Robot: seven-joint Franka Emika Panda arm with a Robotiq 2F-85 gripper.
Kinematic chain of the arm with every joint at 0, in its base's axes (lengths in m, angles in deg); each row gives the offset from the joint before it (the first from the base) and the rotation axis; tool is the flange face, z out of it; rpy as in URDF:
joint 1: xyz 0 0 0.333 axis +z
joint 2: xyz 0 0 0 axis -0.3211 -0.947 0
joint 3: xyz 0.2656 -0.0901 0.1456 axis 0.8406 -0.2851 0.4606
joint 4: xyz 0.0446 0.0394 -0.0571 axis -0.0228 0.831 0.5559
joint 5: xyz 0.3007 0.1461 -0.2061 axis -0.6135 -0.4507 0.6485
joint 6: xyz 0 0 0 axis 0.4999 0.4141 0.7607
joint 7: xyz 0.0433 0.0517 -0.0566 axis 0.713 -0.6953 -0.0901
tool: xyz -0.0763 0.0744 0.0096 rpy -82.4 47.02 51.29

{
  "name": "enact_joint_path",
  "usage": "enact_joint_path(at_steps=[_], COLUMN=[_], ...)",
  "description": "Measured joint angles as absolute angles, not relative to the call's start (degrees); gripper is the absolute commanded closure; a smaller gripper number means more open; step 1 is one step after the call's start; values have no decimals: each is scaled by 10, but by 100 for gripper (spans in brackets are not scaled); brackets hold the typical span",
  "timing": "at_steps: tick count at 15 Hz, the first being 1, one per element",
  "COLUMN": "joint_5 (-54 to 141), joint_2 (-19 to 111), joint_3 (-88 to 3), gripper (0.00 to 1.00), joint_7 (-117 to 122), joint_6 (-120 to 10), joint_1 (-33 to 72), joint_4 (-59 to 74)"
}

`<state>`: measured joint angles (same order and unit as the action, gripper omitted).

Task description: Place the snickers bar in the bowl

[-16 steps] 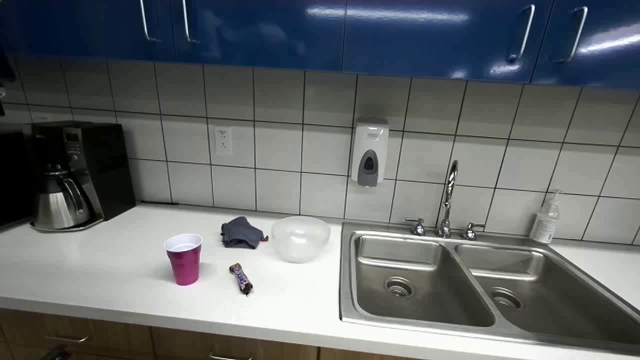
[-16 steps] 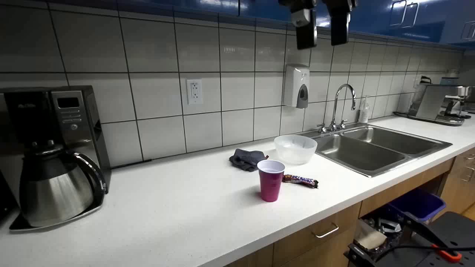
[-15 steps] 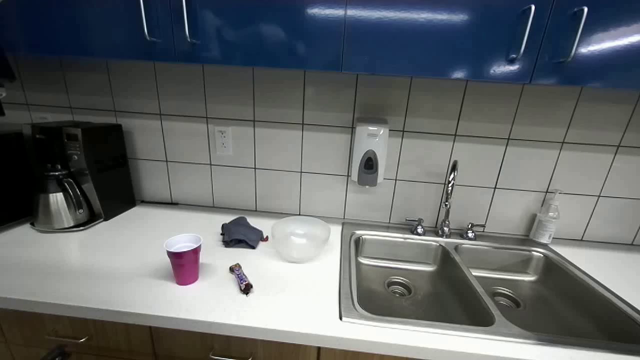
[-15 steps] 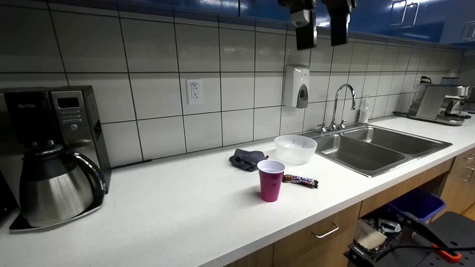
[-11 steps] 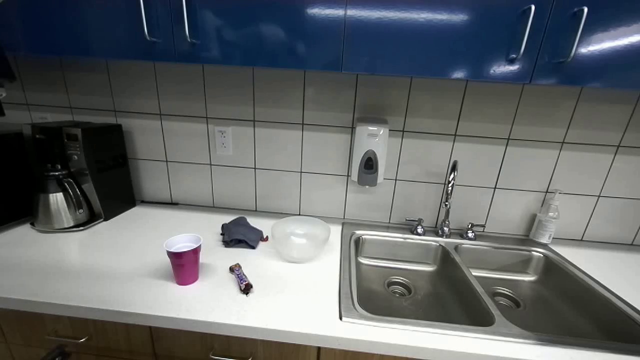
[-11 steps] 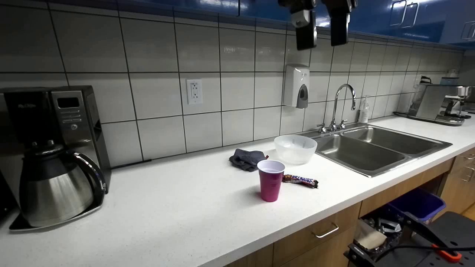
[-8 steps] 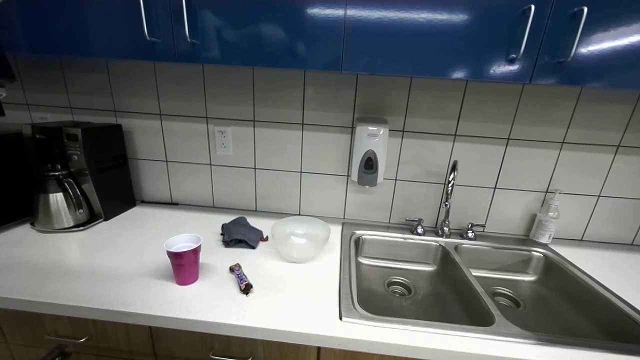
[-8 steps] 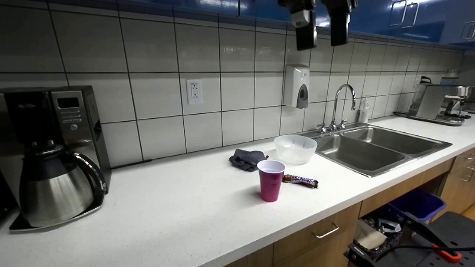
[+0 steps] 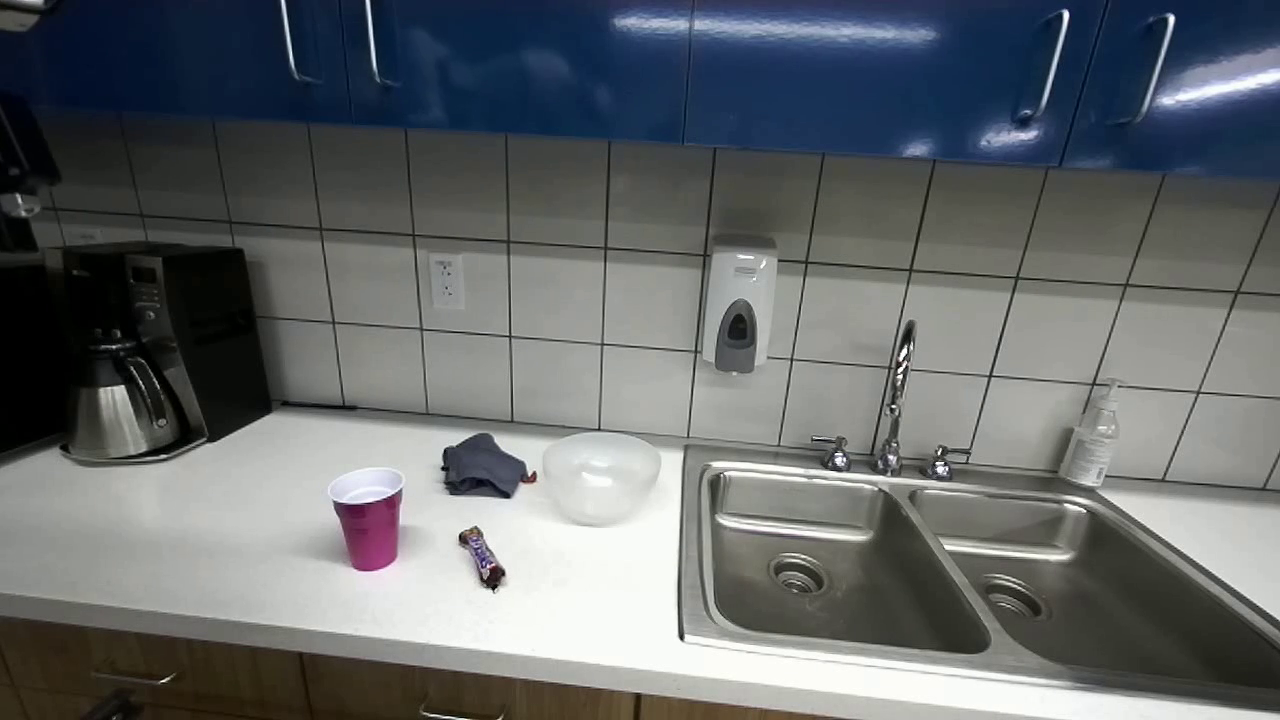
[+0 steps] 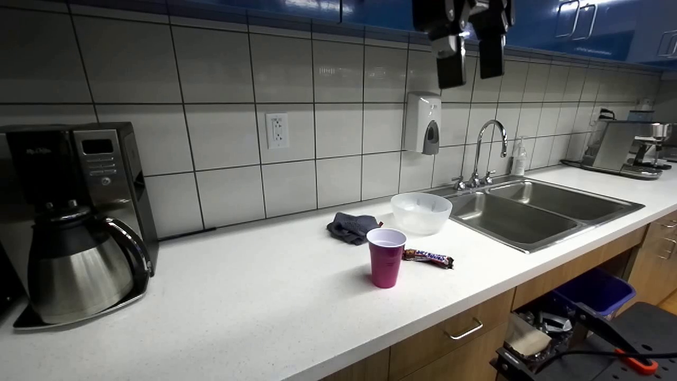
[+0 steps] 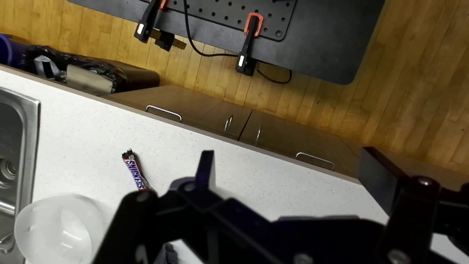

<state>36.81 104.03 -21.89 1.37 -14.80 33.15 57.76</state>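
The snickers bar lies flat on the white counter, in both exterior views and at left of the wrist view. The translucent bowl stands upright behind it, beside the sink; it also shows in an exterior view and at lower left of the wrist view. My gripper hangs high above the counter, well above the bar and bowl. In the wrist view the gripper has its fingers wide apart with nothing between them. The bar's lower end is hidden by the gripper there.
A pink cup stands close to the bar. A dark cloth lies beside the bowl. The sink with a tall faucet is past the bowl. A coffee maker stands at the far end. A soap dispenser hangs on the wall.
My gripper has moved down and slightly right in an exterior view. A dark arm part has come further into view at the left edge of an exterior view. Bar, bowl and cup have not moved.
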Motion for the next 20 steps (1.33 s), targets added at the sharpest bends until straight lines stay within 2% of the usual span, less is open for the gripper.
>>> enact_joint_path(at_steps=[11,20], joint_5=[450,500], joint_2=[1075,1078], joint_3=[-314,-412], gripper=[0,0], joint_7=[141,221], joint_6=[-164,-303], joint_1=[334,311], joint_4=[651,716])
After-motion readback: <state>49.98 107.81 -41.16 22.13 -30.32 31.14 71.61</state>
